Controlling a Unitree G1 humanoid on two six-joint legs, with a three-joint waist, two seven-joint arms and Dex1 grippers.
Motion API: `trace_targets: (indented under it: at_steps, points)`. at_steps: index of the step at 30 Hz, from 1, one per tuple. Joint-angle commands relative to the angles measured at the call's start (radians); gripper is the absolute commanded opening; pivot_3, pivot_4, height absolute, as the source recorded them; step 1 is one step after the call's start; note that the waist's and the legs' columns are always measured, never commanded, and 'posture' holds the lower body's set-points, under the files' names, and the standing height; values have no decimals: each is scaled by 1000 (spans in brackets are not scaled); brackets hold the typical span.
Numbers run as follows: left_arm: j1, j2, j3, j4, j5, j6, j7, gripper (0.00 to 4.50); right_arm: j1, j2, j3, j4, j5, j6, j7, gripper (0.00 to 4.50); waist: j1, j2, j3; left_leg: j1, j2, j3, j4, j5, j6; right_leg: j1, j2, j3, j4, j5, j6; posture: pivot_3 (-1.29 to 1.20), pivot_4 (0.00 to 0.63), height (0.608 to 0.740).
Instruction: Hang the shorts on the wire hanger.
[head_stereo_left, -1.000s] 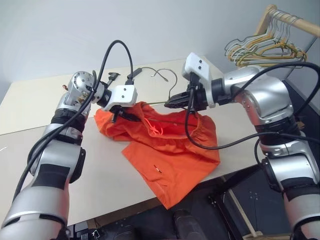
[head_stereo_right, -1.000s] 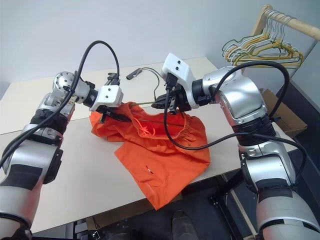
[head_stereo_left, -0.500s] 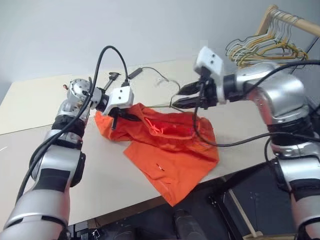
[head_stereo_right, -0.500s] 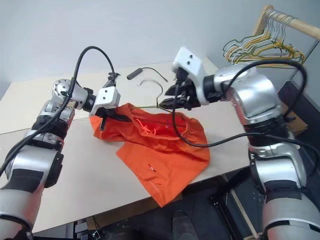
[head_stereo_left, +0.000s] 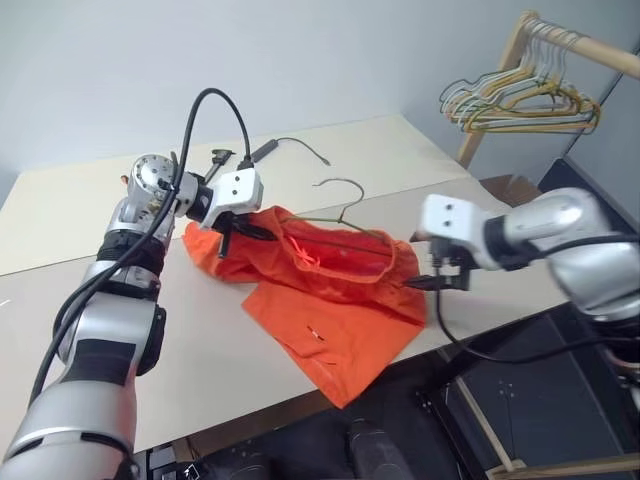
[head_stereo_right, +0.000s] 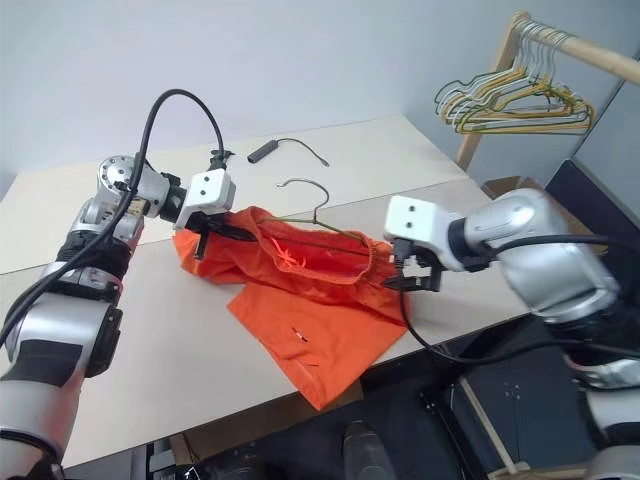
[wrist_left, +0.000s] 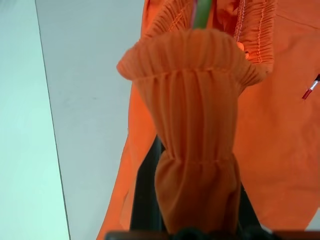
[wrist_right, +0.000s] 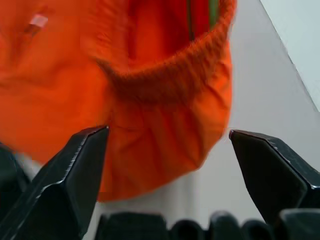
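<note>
While left gripper (head_stereo_right: 205, 233) pinches shorts (head_stereo_right: 310, 300), right gripper (head_stereo_right: 408, 276) beside waistband

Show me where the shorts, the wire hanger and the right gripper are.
shorts (head_stereo_left: 340, 320), left eye view, flat leg cloth.
wire hanger (head_stereo_right: 322, 196), right eye view, hook's curve.
right gripper (wrist_right: 167, 165), right wrist view, between open fingertips.

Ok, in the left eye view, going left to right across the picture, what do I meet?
Left hand shut on the waistband → shorts → wire hanger hook → open right hand → bunch of hangers on the rack.
</note>
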Motion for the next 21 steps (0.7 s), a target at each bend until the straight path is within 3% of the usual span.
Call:
trace_targets:
  at_steps: [1, 6, 12, 15, 19, 21]
  points:
    - [-10, 13, 24, -38, -23, 6, -3, 217, -48, 79, 32, 139, -97, -56, -76, 3872, -2, 0, 0, 0, 0, 0, 0, 0, 0, 0, 0, 1, 0, 0, 0, -185, 49, 740]
    - [-4, 16, 25, -42, -23, 6, -5, 217, -77, 149, -9, 214, -78, -60, -63, 2149, -3, 0, 0, -3, -1, 0, -1, 0, 0, -2, 0, 1, 1, 0, 0, -180, 53, 740]
    - [1, 17, 27, -41, -23, -8, -2, 217, -93, 159, -93, 189, 15, -14, 7, 55, -2, 0, 0, -4, -1, 0, -1, -1, 1, -1, -1, 1, -1, 1, 2, -180, 52, 740]
    - [-1, 16, 37, -32, -30, -19, -5, 217, -80, 140, -131, 157, 69, 20, 49, 20, -1, 0, 0, -4, -1, 0, -1, -1, 1, -1, -1, 1, -1, 1, 2, -183, 51, 740]
    - [-25, 8, 80, -18, -81, 27, -27, 1100, -31, 94, -202, 80, 162, 96, 103, 0, 6, 0, 0, -4, -1, 0, -1, -1, 1, -1, -1, 0, -1, 1, 2, -197, 49, 740]
    - [-46, 5, 116, -11, -109, 59, -2, 1759, 9, 70, -239, 44, 196, 140, 99, 0, 8, 0, 0, -4, -1, 0, -1, -1, 2, -1, -1, 0, -1, 1, 2, -203, 50, 740]
